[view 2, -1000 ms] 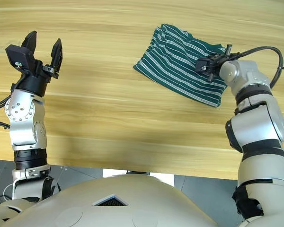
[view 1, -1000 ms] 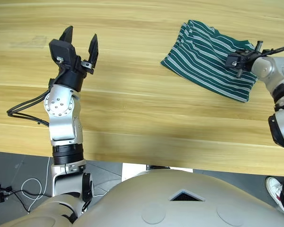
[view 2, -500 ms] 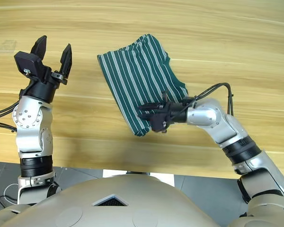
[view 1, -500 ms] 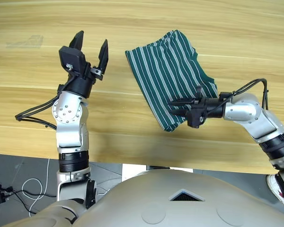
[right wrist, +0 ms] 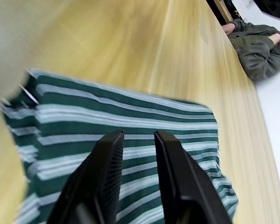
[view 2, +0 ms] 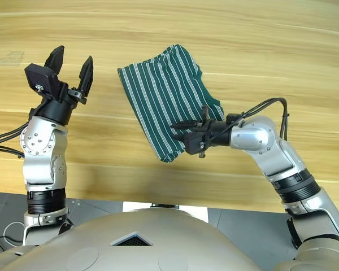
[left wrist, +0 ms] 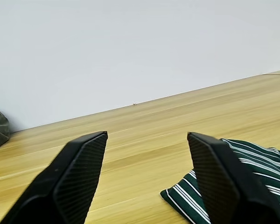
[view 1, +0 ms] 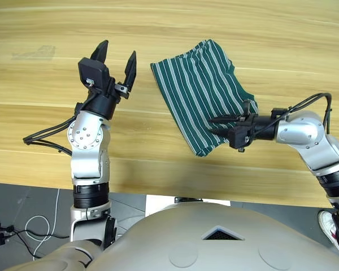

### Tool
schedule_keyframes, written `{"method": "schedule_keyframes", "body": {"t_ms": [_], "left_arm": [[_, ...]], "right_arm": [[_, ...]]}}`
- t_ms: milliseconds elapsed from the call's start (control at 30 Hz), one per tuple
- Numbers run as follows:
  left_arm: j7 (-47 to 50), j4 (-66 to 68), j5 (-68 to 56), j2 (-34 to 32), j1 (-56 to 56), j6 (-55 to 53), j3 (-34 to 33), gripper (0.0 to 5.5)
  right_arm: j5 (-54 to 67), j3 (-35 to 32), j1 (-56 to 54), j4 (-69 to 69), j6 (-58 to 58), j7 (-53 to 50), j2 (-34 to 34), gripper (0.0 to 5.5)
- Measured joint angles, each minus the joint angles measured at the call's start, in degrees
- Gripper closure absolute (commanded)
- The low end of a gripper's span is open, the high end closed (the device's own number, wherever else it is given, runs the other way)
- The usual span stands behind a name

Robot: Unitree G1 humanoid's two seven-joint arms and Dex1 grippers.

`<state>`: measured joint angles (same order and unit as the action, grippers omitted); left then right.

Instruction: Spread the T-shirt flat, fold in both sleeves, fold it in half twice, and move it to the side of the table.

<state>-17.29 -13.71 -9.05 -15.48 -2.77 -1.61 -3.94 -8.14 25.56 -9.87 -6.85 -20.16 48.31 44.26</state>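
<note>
The T-shirt [view 1: 198, 96], dark green with thin white stripes, lay folded into a rough oblong on the table [view 1: 271, 34]. It sat at a slant near the middle, between the two arms, with its narrower near corner pointing toward the table's front edge and its far end slightly rumpled. It rested flat on the wood.

The right end effector [view 1: 213, 125] hung level over the shirt's near right edge, pointing across toward the robot's left. Its two fingers [right wrist: 102, 172] stood a narrow gap apart; striped cloth showed through that gap in the right wrist view, and nothing was pinched between them. The fingertips were clear of the fabric beneath.

The left end effector [view 1: 118, 51] was raised on its upright forearm just beside the shirt's far left corner, apart from it. It was released, its two dark fingers [left wrist: 79, 172] spread wide and holding nothing. In the left wrist view a corner of the shirt lay on the table past one finger, and a pale wall rose behind the table's far edge.
</note>
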Motion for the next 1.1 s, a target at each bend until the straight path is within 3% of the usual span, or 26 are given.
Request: {"method": "schedule_keyframes", "body": {"t_ms": [133, 467, 1100], "left_arm": [[0.0, -0.1, 0.0, 0.0, -0.1, 0.0, -0.3, 2.32], [-0.1, -0.7, 0.0, -0.7, -0.5, -0.1, -1.6, 2.32], [0.1, 1.1, 2.1, 1.2, -0.6, 0.6, 2.8, 2.32]], "right_arm": [[-5.0, 1.7, 0.0, 5.8, -2.3, 0.5, -0.4, 4.29], [-6.4, 6.4, 2.4, 5.5, -5.4, 4.5, 0.3, 4.29], [-4.3, 11.0, 5.3, 12.1, -7.1, -0.5, -16.9, 4.29]]}}
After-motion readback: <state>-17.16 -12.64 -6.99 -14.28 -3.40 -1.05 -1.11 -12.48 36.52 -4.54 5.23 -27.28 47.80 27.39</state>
